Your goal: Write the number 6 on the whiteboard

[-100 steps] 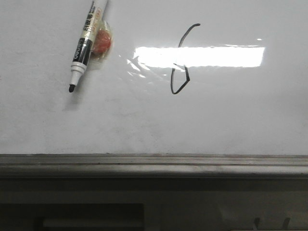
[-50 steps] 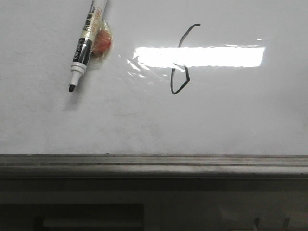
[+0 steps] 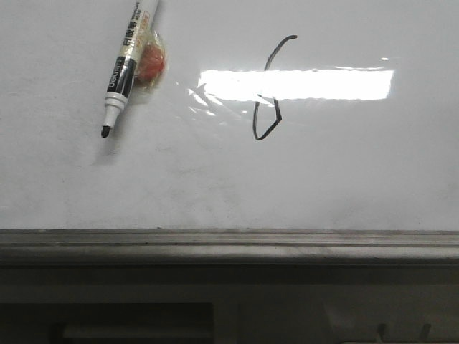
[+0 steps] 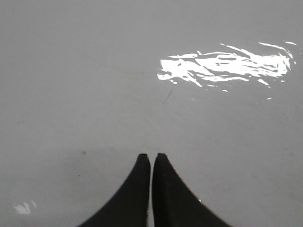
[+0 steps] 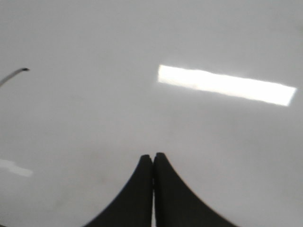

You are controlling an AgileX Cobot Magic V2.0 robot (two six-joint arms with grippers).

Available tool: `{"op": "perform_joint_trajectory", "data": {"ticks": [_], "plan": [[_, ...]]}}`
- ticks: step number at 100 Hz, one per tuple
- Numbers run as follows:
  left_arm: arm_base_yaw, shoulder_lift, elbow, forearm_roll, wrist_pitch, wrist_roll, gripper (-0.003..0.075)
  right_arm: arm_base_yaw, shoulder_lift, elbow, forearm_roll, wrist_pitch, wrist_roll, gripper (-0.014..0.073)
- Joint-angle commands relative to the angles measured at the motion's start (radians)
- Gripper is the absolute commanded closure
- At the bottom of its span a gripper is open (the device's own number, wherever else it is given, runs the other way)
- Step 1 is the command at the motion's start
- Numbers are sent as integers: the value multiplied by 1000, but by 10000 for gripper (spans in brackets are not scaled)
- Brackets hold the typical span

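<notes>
The number 6 [image 3: 254,127] is a thin black stroke on the whiteboard [image 3: 344,179], right of centre in the front view, with a long curved stem and a small angular loop low down. A short end of a black stroke [image 5: 13,74] shows at the edge of the right wrist view. A white and black marker [image 3: 123,68] is at the upper left, uncapped, tip pointing down. My left gripper [image 4: 151,155] is shut and empty over bare board. My right gripper [image 5: 153,155] is shut and empty too. Neither gripper shows in the front view.
An orange-red object in clear wrap [image 3: 152,63] sits right behind the marker. A bright rectangular light glare [image 3: 295,84] crosses the 6's stem. The board's grey metal frame edge [image 3: 229,240] runs along the near side, with dark structure below it.
</notes>
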Motion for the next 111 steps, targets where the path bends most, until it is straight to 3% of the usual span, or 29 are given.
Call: {"op": "perform_joint_trajectory", "data": {"ticks": [1, 15, 34, 111], "plan": [[4, -32, 49, -6, -74, -1, 740, -67, -2, 27, -84, -127, 67, 638], [4, -32, 49, -6, -74, -1, 740, -140, -36, 113, -109, -218, 67, 638], [4, -32, 47, -6, -74, -1, 740, -190, -36, 111, -154, -155, 65, 638], [4, -32, 47, -6, -74, -1, 740, -190, -36, 109, -150, -166, 65, 638]]}}
